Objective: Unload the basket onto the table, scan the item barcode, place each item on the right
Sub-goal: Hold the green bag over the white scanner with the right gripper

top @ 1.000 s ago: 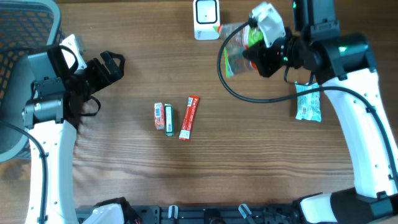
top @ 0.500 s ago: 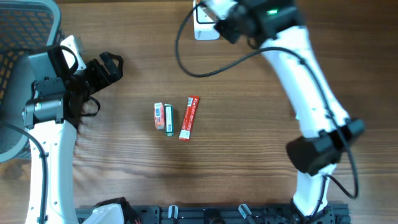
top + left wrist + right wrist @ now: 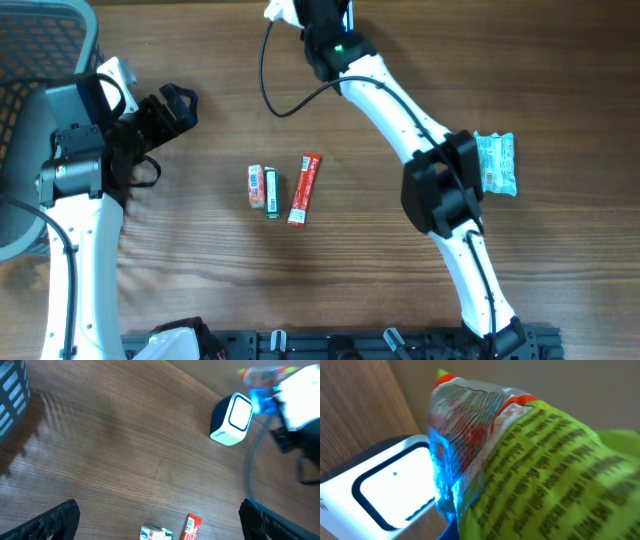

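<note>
At the far edge of the tabletop, right claw clamps crinkly green snack bag just before lit white box scanner for a read; left claw gapes idle.

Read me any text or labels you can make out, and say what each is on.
Nothing legible anywhere.
Black print on the green bag: too blurred.
Small mark on the scanner: too small.
Printing on the red stick, two small packs, teal packet: too small.

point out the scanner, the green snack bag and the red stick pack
scanner (image 3: 239, 414): left wrist view, white front window
green snack bag (image 3: 535, 465): right wrist view, printed green face
red stick pack (image 3: 304, 189): overhead view, its middle
</note>
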